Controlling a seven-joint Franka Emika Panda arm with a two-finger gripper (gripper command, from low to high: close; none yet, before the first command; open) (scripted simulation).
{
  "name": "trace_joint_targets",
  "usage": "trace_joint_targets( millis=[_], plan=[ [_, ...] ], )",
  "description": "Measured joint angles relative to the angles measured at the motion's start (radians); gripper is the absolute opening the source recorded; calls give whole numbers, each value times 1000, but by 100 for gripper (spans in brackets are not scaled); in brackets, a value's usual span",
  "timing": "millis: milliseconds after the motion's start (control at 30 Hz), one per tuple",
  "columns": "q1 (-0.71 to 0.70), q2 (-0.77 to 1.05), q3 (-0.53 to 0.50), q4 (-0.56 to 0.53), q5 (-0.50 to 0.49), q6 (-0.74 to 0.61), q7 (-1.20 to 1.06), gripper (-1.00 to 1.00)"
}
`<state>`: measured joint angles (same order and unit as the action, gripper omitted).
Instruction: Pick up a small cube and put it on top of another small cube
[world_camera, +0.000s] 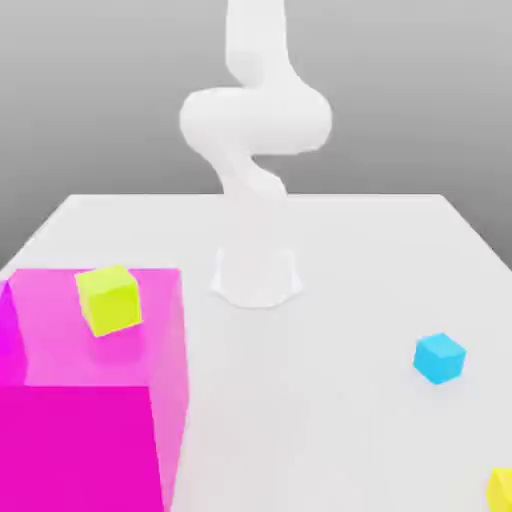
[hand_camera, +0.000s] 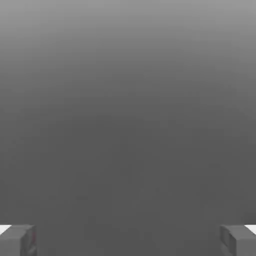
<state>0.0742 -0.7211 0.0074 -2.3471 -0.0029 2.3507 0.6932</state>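
Note:
A small blue cube (world_camera: 440, 358) lies on the white table (world_camera: 330, 420) at the exterior view's right. A small yellow-green cube (world_camera: 108, 298) shows at the top of a large see-through magenta block (world_camera: 90, 440) on the exterior view's left; I cannot tell whether it rests on the block or sits behind it. Another yellow cube (world_camera: 502, 490) is cut off by the picture's lower right corner. In the hand view my gripper (hand_camera: 128, 240) is open, its two fingertips (hand_camera: 17, 240) far apart with plain grey background and nothing between them.
The white arm (world_camera: 255, 120) rises from its round base (world_camera: 255, 275) at the table's middle back and bends upward out of the picture. The magenta block is tall and takes up the near left part of the table.

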Motion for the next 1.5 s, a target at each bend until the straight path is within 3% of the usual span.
trace_joint_targets(
  millis=[367,767,1000,1033,1267,1500],
  plan=[
    [316,357,50,-211,2,229,-493,0],
    [603,741,176,-434,-19,475,-997,0],
    [685,992,62,-408,-147,674,-940,0],
    [695,1011,50,-404,-153,689,-935,-100],
    [693,1007,52,-405,-154,684,-934,-100],
    [644,792,125,-435,-32,500,-1016,-100]
  ],
)
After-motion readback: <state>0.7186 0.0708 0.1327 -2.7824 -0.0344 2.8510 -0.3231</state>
